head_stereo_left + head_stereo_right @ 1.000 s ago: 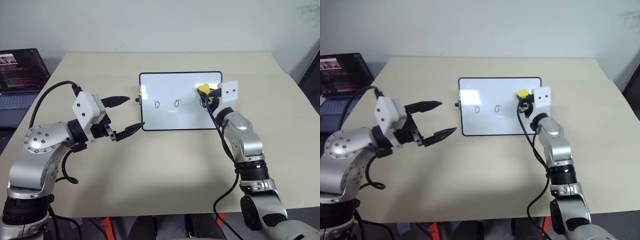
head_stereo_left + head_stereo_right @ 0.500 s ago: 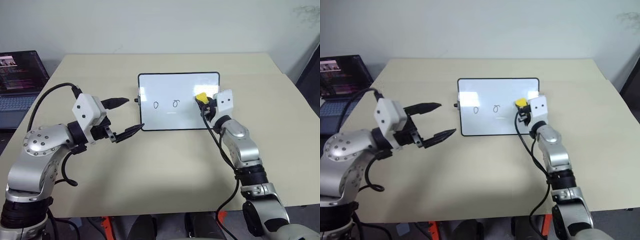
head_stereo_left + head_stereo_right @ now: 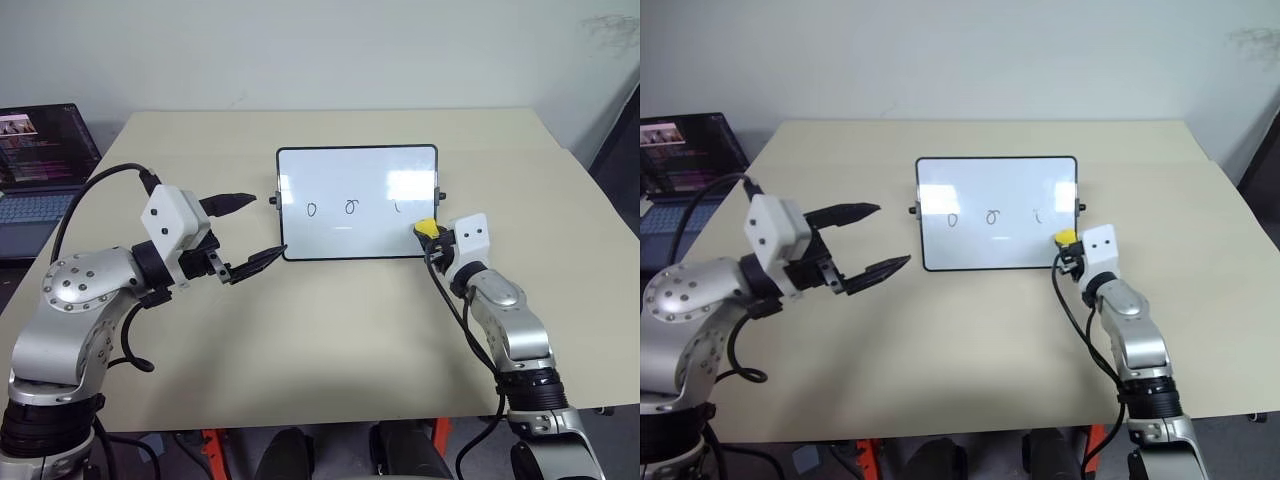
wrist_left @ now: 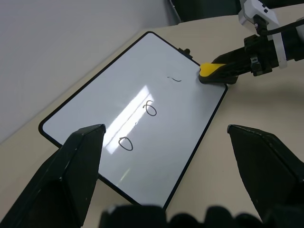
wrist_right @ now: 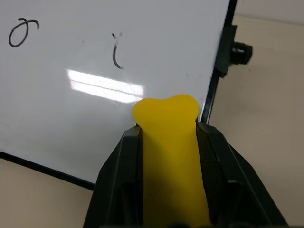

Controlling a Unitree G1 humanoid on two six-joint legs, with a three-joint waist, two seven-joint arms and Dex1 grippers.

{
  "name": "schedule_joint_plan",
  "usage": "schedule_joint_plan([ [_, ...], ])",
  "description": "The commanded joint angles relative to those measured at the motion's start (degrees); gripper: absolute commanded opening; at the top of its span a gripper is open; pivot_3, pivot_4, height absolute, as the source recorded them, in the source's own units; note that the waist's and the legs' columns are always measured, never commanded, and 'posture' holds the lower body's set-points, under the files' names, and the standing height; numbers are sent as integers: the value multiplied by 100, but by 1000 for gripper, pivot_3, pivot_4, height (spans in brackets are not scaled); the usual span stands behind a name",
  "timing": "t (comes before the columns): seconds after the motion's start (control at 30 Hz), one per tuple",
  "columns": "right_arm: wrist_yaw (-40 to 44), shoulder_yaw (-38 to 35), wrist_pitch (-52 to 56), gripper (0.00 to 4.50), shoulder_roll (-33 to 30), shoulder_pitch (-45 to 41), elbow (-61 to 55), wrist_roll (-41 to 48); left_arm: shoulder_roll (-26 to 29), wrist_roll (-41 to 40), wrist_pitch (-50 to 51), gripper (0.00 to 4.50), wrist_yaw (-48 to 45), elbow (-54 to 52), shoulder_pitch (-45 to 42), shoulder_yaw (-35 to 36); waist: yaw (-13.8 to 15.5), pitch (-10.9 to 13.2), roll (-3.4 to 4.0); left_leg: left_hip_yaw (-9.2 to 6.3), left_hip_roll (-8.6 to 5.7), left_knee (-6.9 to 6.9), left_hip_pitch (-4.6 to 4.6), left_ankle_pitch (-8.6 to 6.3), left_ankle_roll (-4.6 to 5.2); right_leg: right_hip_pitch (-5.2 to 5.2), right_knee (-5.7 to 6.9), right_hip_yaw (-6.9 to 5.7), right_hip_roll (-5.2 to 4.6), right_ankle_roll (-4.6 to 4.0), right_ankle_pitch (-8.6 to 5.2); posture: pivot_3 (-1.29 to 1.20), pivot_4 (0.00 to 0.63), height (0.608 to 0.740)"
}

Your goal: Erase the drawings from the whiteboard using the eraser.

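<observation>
Right end effector (image 3: 432, 232) pinching eraser (image 3: 426, 228); now drawn back to whiteboard's near right corner, off the spot it covered a second ago. Rightmost of the drawings (image 3: 398, 207) uncovered: reduced to short stroke, only partly wiped. Other two loops (image 3: 311, 210) (image 3: 351, 207) intact, left and centre. Whiteboard (image 3: 340, 170) lies mid-bench (image 3: 330, 340). Left end effector (image 3: 250, 232) spread, hovering just left of board, unmoved. Judgement: first pass incomplete; remnant needs another swipe before moving left.
</observation>
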Motion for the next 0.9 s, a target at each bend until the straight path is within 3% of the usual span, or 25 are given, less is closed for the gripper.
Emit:
schedule_joint_plan([
  [0.03,-76,-212,-59,1226,32,-283,-187,112,72,-32,-69,4500,-5,-66,-126,72,-1,3,3,0,0,2,-1,0,0,0,1,0,0,0,0,0,150,740],
  [0.27,-183,-131,-194,1226,454,-1031,-334,232,51,-23,-103,4500,-37,-21,-175,37,-23,6,5,-1,0,3,-10,0,0,-10,-1,1,2,0,-1,0,150,740],
  [0.5,-138,272,-696,1226,837,-1347,380,46,39,-12,-120,4500,-42,-25,-184,15,-29,6,5,-3,-1,3,-18,-1,0,-12,-10,0,0,0,-1,0,150,740],
  [0.9,51,352,-1600,1226,754,-1599,1806,-223,79,-51,-45,4500,21,-191,-53,130,-65,7,6,-4,0,3,-16,-1,1,-12,-5,-1,0,0,0,0,150,740],
])
